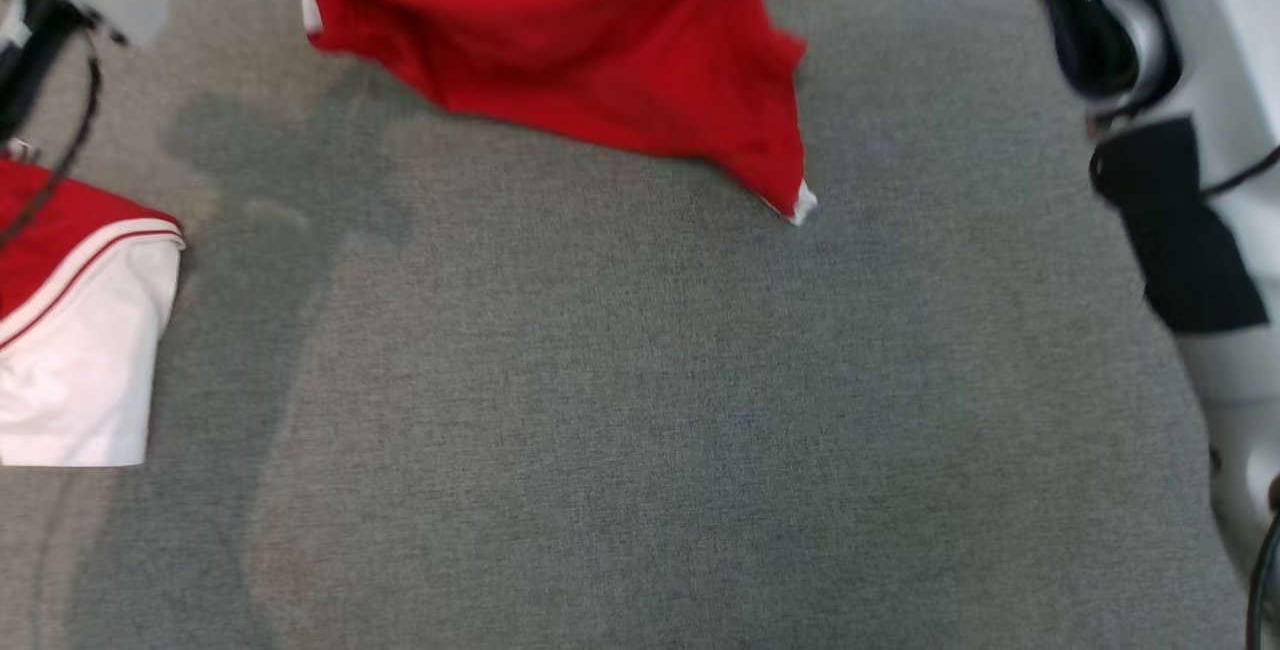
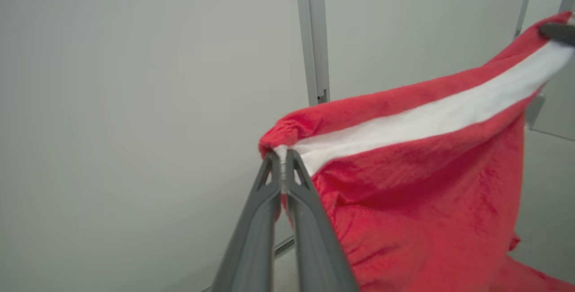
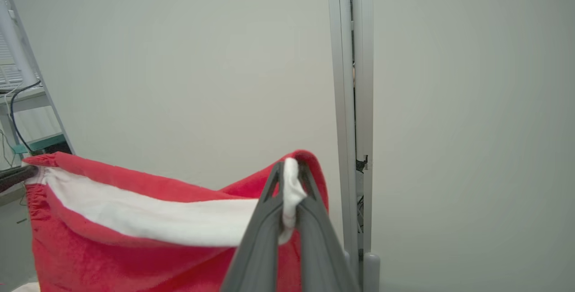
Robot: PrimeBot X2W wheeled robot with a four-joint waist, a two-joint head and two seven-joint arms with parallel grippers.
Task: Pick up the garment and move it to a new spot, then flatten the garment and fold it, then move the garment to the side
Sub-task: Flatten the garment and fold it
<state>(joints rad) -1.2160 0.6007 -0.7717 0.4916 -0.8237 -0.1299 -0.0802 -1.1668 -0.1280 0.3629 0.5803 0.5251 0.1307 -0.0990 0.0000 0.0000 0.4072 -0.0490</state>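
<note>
Below everything, a wide grey surface (image 1: 640, 450), with soft shadows on its left half. Behind, in both wrist views, a plain pale wall (image 2: 134, 103) and an upright pale post (image 2: 312, 36).

Hanging above the far part of the grey surface, lifted clear and blurred in the head view, the red garment (image 1: 580, 30). Lowest corner tipped white, pointing down to the right. Stretched along its top edge between the two grips, with a white band (image 2: 426, 117) sagging slightly from one to the other.

At the left edge of the grey surface, lying folded and well apart from the hanging one, a second red-and-white garment (image 1: 85, 350). At the right edge of the head view, a pale arm (image 1: 1225, 40) with a black panel.

Clenched in the left tool (image 2: 283, 159), one end of the white band, the cloth pinched between the fingertips. Clamped likewise in the right tool (image 3: 291, 175), the other end, with a fold of white bulging out between the fingers.
</note>
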